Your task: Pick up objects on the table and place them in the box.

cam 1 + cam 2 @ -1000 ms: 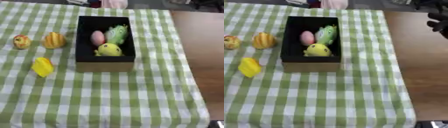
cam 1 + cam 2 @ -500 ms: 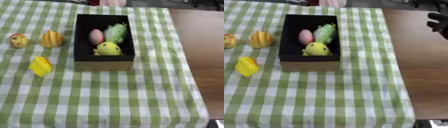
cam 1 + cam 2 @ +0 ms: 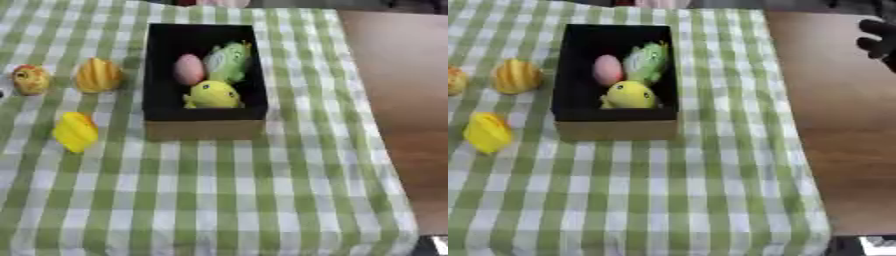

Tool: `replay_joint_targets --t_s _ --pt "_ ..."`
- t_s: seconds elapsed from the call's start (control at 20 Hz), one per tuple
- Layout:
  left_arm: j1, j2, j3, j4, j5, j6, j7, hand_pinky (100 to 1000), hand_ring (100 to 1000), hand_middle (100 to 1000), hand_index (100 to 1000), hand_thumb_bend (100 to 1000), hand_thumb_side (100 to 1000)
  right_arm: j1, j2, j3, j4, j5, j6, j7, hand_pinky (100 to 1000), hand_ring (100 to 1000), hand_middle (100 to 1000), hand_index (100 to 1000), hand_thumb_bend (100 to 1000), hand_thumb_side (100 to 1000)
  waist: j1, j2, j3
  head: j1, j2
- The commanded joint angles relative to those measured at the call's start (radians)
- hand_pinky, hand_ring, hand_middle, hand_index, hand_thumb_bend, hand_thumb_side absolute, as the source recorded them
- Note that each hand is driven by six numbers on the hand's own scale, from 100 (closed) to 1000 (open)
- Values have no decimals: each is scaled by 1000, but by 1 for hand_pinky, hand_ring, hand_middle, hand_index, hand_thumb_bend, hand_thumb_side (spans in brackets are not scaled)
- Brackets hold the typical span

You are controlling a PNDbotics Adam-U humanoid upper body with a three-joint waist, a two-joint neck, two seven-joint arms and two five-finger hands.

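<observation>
Right hand (image 3: 878, 39) cut off at frame edge, blurred; fingers unclear. Pink thing (image 3: 220, 3) cropped at top.

Both eyes set high in the head, looking steeply down on the bench (image 3: 219, 200) from its near edge, close enough for the green-checked cloth (image 3: 210, 210) to fill most of each picture. Shared by the two: the black box (image 3: 157, 107) with its toys, the yellow pieces to the left, and bare brown top to the right. Right eye shifted rightward, catching more brown surface and the right hand (image 3: 878, 39) at the upper right edge, with the leftmost toy (image 3: 31, 79) cut at its border.
</observation>
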Motion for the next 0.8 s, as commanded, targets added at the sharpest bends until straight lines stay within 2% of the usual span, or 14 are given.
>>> replay_joint_targets --t_s 0.05,0.1,0.15,0.25,0.8 --pt "-43 4 5 6 -57 21 -4 917 872 771 867 551 600 -9 -22 -12 2 3 8 1 1000 1000 621 996 100 887 7 -13 -2 1 4" --pt "-50 0 6 12 -70 22 -7 917 874 781 875 545 530 -10 -23 -12 3 3 10 1 1000 1000 621 996 100 888 9 -12 -3 1 4" --pt "-57 -3 7 20 -84 24 -9 917 874 783 877 545 523 -12 -23 -11 4 4 13 2 1000 1000 621 996 100 888 11 -12 -5 1 4" --pt "-66 -9 8 35 -108 27 -10 917 877 790 883 537 447 -15 -25 -10 5 4 17 3 1000 1000 621 996 100 888 15 -10 -7 2 4" --pt "-90 -40 28 76 -153 80 22 895 852 783 872 362 341 -34 -20 -5 12 17 30 5 1000 1000 616 994 100 892 21 7 -25 15 4"
